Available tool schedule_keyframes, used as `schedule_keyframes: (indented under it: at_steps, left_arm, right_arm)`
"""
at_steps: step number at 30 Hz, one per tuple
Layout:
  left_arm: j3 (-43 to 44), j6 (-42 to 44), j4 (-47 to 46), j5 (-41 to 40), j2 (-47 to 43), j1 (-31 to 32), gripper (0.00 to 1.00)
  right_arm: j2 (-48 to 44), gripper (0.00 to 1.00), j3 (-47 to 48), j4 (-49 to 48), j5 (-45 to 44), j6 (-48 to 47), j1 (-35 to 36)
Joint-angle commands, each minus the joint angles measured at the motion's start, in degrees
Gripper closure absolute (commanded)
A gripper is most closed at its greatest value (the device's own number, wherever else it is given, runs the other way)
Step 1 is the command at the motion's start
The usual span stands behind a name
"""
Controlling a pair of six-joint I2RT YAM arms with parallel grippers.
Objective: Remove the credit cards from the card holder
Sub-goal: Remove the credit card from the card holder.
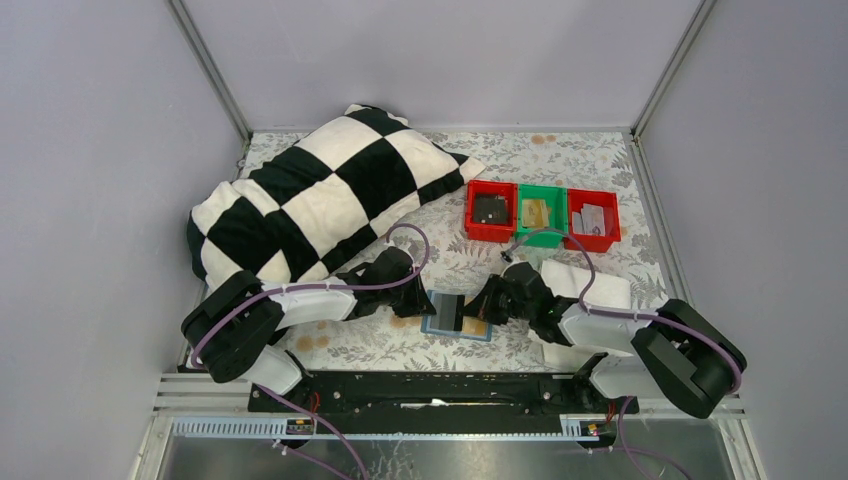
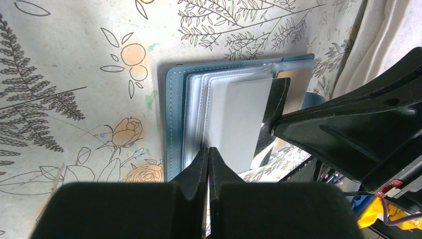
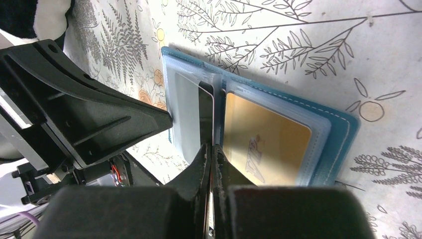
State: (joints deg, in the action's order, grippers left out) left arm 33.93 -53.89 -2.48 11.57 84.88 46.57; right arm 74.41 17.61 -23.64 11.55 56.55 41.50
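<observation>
"Floral counter (image 1: 560, 290), near edge: where did the card holder (image 1: 458, 318) lie?"

"Open between both arms, spine running away from them. Left hand (image 2: 208, 154) was shut at the sleeves (image 2: 199, 114). Right hand (image 3: 211, 149) was shut at the spine, beside the gold card (image 3: 266, 139). I couldn't tell if either was gripping anything."

Floral-print table (image 1: 560, 160), pretty busy. Big checkered pillow (image 1: 320, 195) at the back left, three bins (image 1: 541, 188) in a row back right (red, green, red), a white cloth (image 1: 592, 283) just in front of them, and the open card holder (image 1: 455, 320) near the front middle.
</observation>
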Motion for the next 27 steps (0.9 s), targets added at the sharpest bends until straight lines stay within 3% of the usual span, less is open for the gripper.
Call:
schedule_keyframes:
  at_steps: [1,4,9,11,27]
  left_arm:
    - [-2.7,1.8,7.6,-5.2,1.4,-0.2,1.0]
    - [-3.1,1.8,7.3,-5.0,1.3,-0.3,1.0]
    - [-2.6,2.0,7.4,-4.7,1.8,-0.3,1.0]
    - [-2.4,2.0,7.4,-4.6,2.0,-0.3,1.0]
    - [-1.9,2.7,8.3,-4.7,1.9,-0.3,1.0]
  right_arm:
    - [-2.1,1.0,-1.5,1.8,-1.1,-1.1,-0.9]
    - [-1.2,1.0,-2.3,-1.1,0.4,-0.2,-1.0]
    - [1.1,0.67,-3.8,-7.6,1.8,2.5,-1.0]
    - [2.1,0.61,-3.6,-8.0,1.8,2.6,-1.1]
    - [4.8,0.55,-5.4,-9.5,-0.8,4.9,-1.3]
